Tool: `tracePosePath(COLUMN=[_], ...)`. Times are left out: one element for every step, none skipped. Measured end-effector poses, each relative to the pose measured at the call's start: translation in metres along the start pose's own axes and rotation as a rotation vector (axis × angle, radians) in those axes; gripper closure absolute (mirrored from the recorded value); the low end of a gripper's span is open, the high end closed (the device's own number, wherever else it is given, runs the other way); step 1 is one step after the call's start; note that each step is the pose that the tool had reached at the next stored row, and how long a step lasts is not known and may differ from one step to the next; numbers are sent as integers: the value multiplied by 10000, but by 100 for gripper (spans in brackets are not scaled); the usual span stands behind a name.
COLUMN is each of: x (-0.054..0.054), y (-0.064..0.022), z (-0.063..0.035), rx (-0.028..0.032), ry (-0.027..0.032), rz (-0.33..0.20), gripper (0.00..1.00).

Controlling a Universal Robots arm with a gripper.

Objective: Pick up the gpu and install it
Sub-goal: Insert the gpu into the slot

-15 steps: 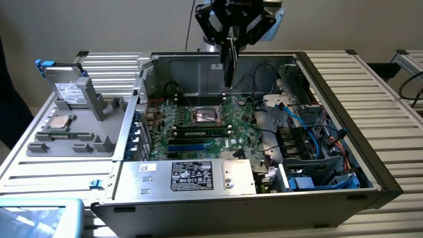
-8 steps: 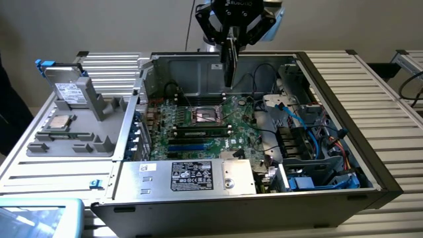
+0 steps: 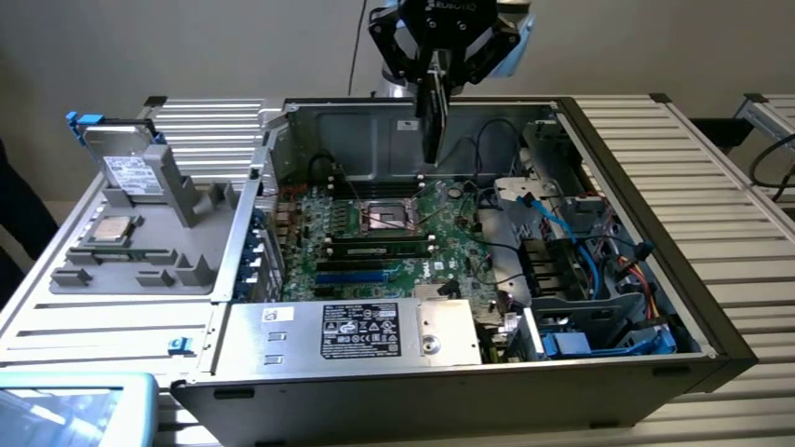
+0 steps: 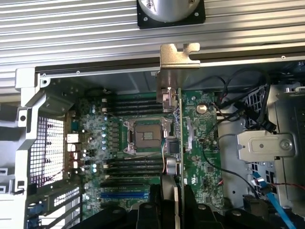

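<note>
The slatted table (image 3: pixel 695 140) is carrying an open computer case (image 3: pixel 372 396) with its green motherboard (image 3: pixel 453 233) lying exposed inside, and a grey tray (image 3: pixel 137 270) is sitting just beside the case on the exterior view's left. Over the motherboard the gpu (image 3: pixel 430 126) is hanging on edge, its silver end bracket (image 4: pixel 177 55) showing against the case's rim in the wrist view, and it appears to be hovering clear of the board, though the angle is leaving that uncertain. The gripper (image 3: pixel 435 74) is clamping the gpu's upper edge.
</note>
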State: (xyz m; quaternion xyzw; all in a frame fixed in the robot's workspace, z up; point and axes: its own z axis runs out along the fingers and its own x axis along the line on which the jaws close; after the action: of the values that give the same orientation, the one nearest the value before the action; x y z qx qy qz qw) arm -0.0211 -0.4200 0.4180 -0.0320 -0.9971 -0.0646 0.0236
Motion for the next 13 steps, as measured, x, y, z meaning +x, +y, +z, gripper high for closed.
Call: tracePosePath(x=[0, 0, 0, 0, 0, 0, 0, 0, 0, 0, 0, 0, 0], y=[0, 0, 0, 0, 1, 1, 1, 1, 1, 1, 1, 1, 1], z=[1, 1, 1, 1, 1, 1, 1, 1, 1, 2, 2, 2, 2], rx=[-27, -59, -87, -117, -142, -165, -188, -209, -226, -242, -256, -271, -285], ry=[20, 46, 71, 95, 121, 146, 171, 196, 222, 248, 273, 300, 326], rz=[-126, -291, -451, -617, -792, -966, -1141, -1319, -1499, -1683, -1856, -2052, -2231], gripper=[71, 71, 71, 71, 71, 71, 71, 71, 71, 71, 71, 71, 71])
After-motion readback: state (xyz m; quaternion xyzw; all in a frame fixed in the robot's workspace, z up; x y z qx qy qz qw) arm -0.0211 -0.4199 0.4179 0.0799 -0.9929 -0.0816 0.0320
